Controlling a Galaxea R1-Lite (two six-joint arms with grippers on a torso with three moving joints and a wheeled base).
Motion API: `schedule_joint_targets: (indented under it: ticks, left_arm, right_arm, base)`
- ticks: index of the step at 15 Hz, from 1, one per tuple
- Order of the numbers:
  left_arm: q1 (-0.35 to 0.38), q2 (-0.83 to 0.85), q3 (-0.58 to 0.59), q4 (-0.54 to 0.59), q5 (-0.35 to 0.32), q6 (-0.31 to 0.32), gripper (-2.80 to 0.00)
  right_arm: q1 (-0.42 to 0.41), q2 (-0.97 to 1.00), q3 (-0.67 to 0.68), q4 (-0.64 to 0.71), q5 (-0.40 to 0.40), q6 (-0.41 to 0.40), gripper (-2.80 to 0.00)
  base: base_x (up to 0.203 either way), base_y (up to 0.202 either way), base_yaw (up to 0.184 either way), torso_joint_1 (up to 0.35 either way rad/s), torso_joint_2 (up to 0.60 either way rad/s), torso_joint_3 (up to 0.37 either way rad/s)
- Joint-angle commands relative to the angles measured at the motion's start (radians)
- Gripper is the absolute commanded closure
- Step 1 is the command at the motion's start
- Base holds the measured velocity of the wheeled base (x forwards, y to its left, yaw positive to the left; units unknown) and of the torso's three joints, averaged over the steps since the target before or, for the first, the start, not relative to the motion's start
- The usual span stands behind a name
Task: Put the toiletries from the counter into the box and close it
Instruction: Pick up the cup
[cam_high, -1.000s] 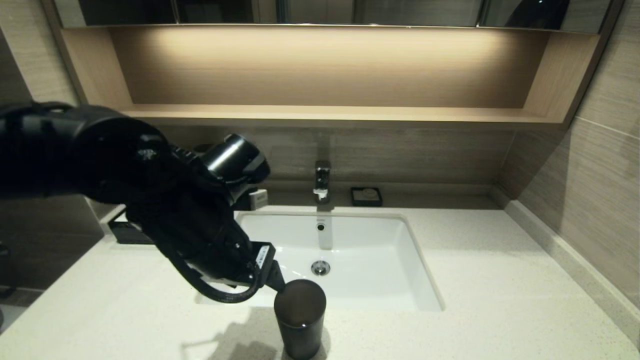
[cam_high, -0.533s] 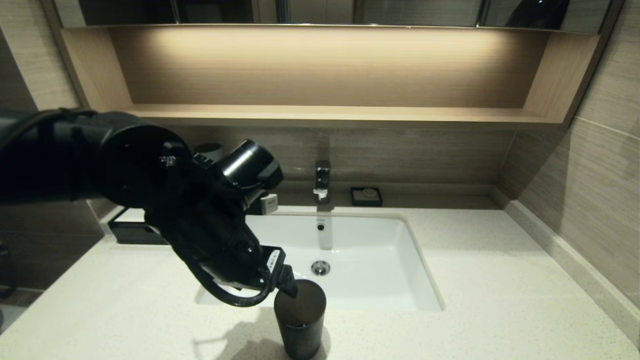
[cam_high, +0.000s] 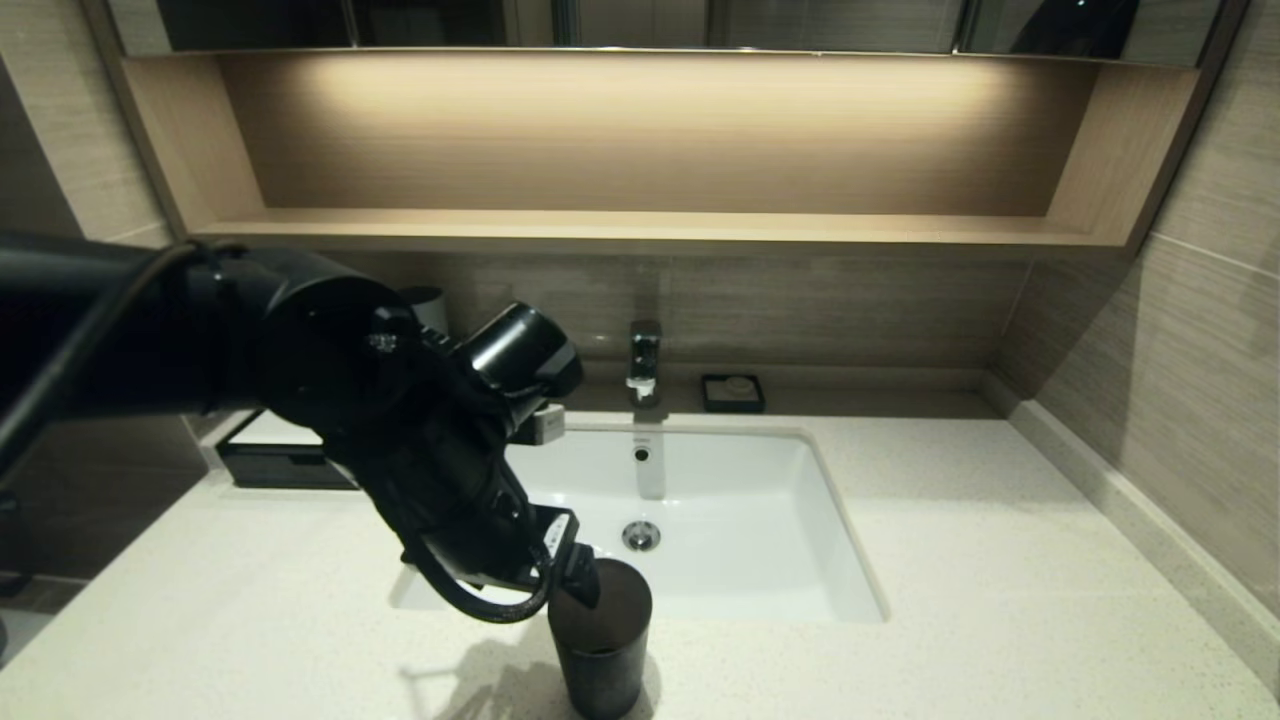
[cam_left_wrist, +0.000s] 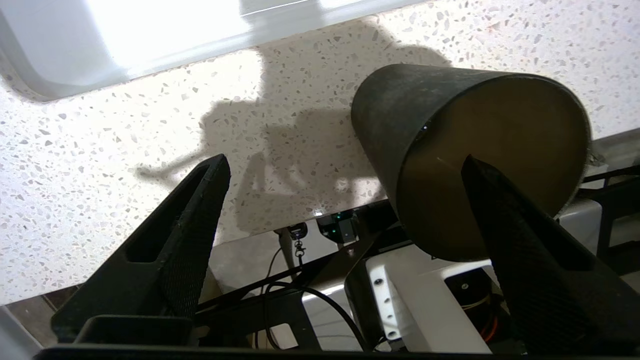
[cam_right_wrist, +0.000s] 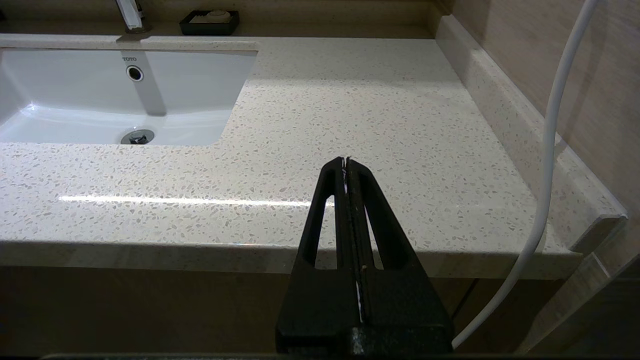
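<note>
- The right gripper (cam_right_wrist: 345, 162) hangs off the front edge of the surface (cam_right_wrist: 350, 115), fingers pressed together.
- A dark cup (cam_high: 600, 640) stands at the surface's near edge, before the basin (cam_high: 700, 500).
- The left gripper (cam_left_wrist: 345, 165) is over the cup, fingers (cam_left_wrist: 200, 200) spread, 1 at the cup's mouth, 1 outside.
- The box (cam_high: 285, 462) sits far left, partly hidden by the arm.
- A soap dish (cam_high: 733, 392) lies by the tap (cam_high: 643, 362).
</note>
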Motion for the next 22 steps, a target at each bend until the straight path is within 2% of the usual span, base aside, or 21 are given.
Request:
schedule_joint_targets:
  ticks: [1, 6, 17, 18, 22]
  left_arm:
    - [-0.002, 0.021, 0.001, 0.005, 0.012, -0.002, -2.8]
    - [-0.019, 0.058, 0.001, 0.003, 0.064, -0.002, -2.8]
    - [-0.038, 0.096, -0.001, -0.003, 0.064, -0.011, -2.8]
    - [-0.038, 0.098, -0.001, -0.003, 0.064, -0.011, 0.0]
    - [-0.041, 0.096, -0.001, 0.0, 0.063, -0.013, 0.0]
  right_arm:
    - [0.0, -0.002, 0.0, 0.0, 0.0, 0.0, 0.0]
    - [0.0, -0.002, 0.002, 0.0, 0.0, 0.0, 0.0]
    - [0.001, -0.002, 0.002, 0.0, 0.0, 0.0, 0.0]
    - [0.0, -0.001, 0.002, 0.0, 0.0, 0.0, 0.0]
    - [0.0, -0.001, 0.0, 0.0, 0.0, 0.0, 0.0]
  base:
    - [0.0, 0.0, 0.0, 0.0, 0.0, 0.0]
    - [0.0, 0.0, 0.0, 0.0, 0.0, 0.0]
    - [0.0, 0.0, 0.0, 0.0, 0.0, 0.0]
    - [0.0, 0.0, 0.0, 0.0, 0.0, 0.0]
    - [0.0, 0.0, 0.0, 0.0, 0.0, 0.0]
